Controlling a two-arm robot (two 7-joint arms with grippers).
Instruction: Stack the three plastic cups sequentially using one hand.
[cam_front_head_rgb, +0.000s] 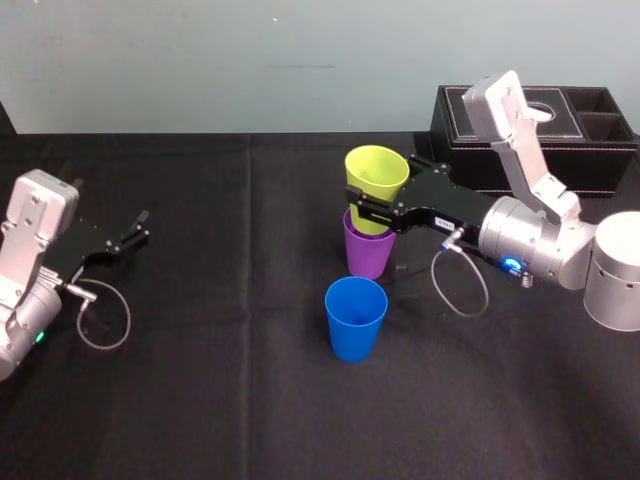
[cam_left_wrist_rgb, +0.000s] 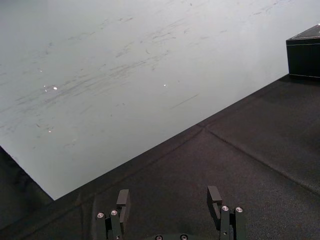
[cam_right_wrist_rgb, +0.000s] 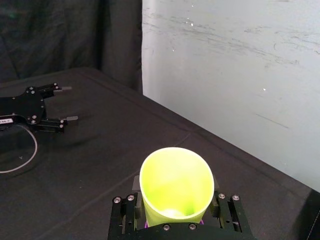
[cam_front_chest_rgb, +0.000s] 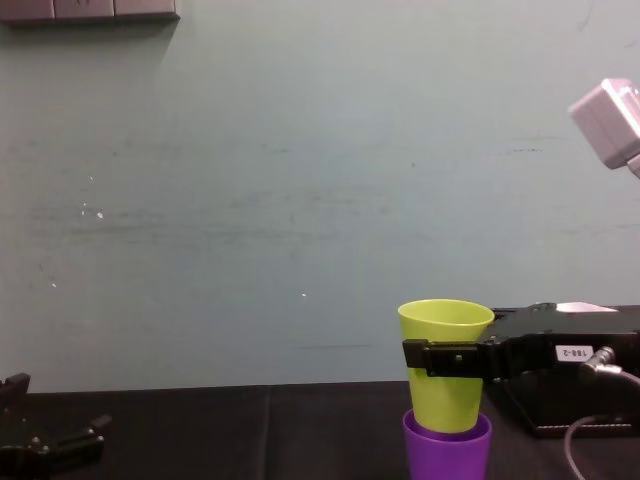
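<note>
Nearest on the black-clothed table (cam_front_head_rgb: 200, 420) stands the blue cup (cam_front_head_rgb: 355, 318), upright, mouth up, alone and untouched. It sits just in front of the other two and a little to their left.

Just beyond it is the purple cup (cam_front_head_rgb: 368, 250), also upright on the cloth. The yellow-green cup (cam_front_head_rgb: 376, 185) has its base inside the purple cup's mouth. From the chest view it looks only partly sunk, with most of its wall standing above the purple rim, so it does not seem fully seated.

The right gripper (cam_front_head_rgb: 368, 214) reaches in from the right and is clamped on the yellow-green cup around its upper half, one jaw on each side.

So the first stacking is nearly done but not finished: the cup needs to settle and be let go. The second is not yet started — the blue cup must still join the pair, by the same hand.

Off at the left edge, well apart from the cups, the left gripper (cam_front_head_rgb: 135, 232) rests low over the table with its jaws spread, holding nothing.

Farthest back on the right a black tissue box (cam_front_head_rgb: 590, 140) sits against the pale wall (cam_front_head_rgb: 200, 60).
</note>
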